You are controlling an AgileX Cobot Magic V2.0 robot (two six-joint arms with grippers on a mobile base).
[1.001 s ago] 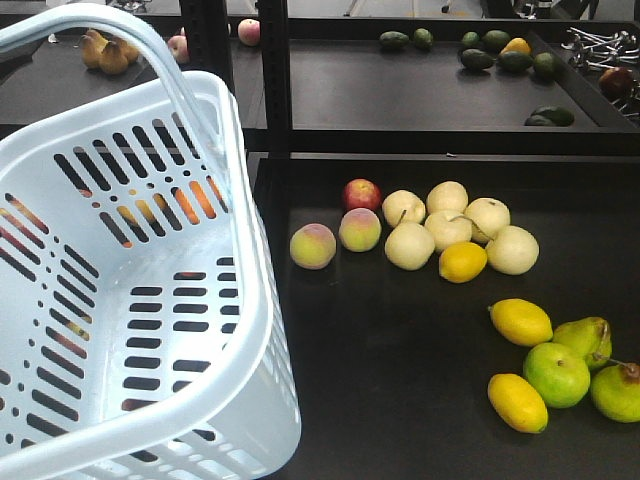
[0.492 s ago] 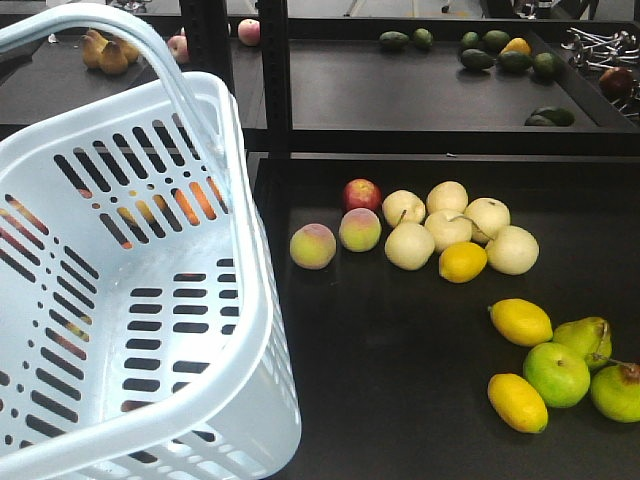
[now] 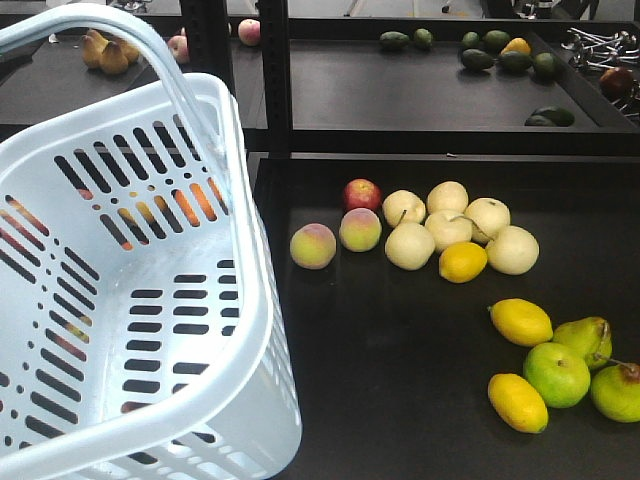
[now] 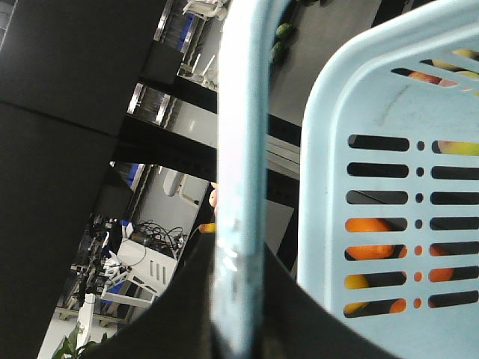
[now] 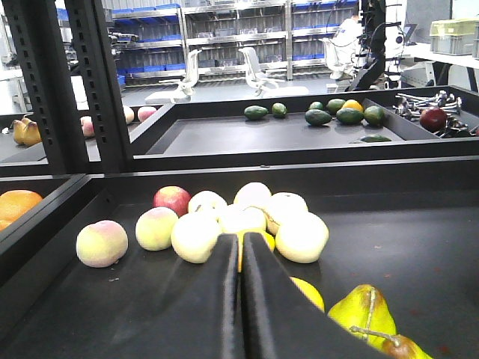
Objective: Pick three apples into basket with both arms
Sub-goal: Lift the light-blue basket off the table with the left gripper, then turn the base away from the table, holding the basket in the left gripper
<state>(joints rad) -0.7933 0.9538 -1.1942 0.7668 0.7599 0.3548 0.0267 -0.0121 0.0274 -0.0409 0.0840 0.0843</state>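
At the far left, the basket fills the nine o'clock side of the front view. It is tilted and empty, and its hoop handle arcs up toward eleven o'clock. In the left wrist view the left tool has its black fingers closed about that handle, one on each side. Orange fruit shows through the wall slots from behind the basket.

The black surface runs rightward under a black shelf post. Near the centre a red apple lies at twelve o'clock of two peaches. Just beside them is a cluster of pale pears, with a lemon touching its six o'clock edge. Toward four o'clock, two more lemons, a green apple and green pears huddle together.

On the rear tray at one o'clock lie avocados. At the far right a dark red apple rests beside metal parts; I cannot make out the other two.

The right tool sits low over the surface with its fingers pressed together on nothing, pointing at the pale cluster. Behind are racks of blue bins and white chairs.
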